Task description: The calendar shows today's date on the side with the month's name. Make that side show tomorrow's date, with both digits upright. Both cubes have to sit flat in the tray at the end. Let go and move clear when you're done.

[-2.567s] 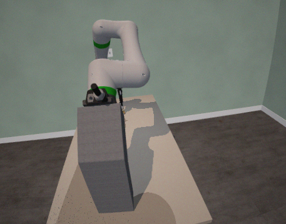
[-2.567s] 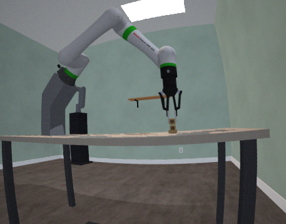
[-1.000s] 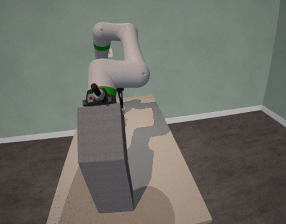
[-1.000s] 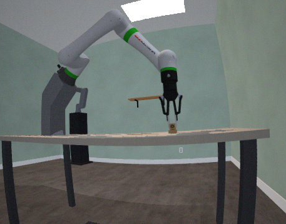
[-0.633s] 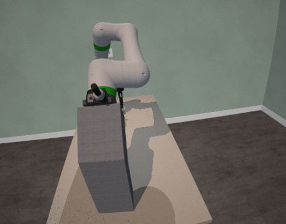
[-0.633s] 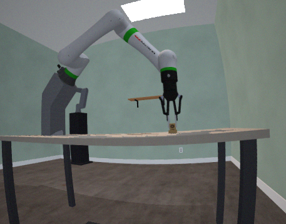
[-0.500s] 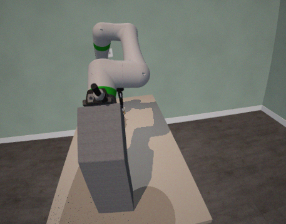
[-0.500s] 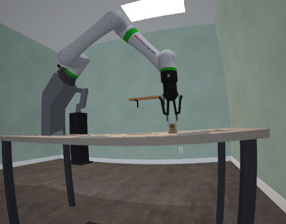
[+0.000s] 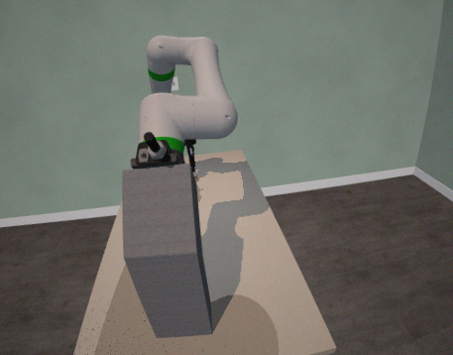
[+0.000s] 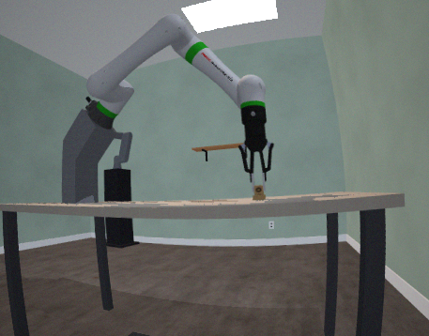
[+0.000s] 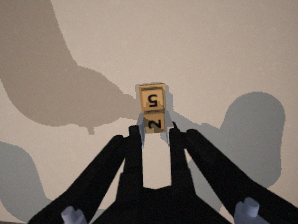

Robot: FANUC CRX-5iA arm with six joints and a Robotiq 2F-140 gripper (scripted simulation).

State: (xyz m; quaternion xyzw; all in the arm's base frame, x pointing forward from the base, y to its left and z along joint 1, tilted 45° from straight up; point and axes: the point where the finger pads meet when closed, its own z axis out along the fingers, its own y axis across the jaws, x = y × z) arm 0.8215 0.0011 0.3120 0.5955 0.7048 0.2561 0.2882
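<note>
1. Two tan wooden cubes, each with a black digit on a lighter face, sit side by side, touching, on the table.
2. "5" cube (image 11: 152, 97): the farther one in the wrist view; digit reads inverted there.
3. "2" cube (image 11: 153, 123): the nearer one, digit turned on its side, lying between the fingertips; whether it is touched cannot be told.
4. Exterior view: the cubes (image 10: 258, 192) appear as one small tan block; tray not discernible.
</note>
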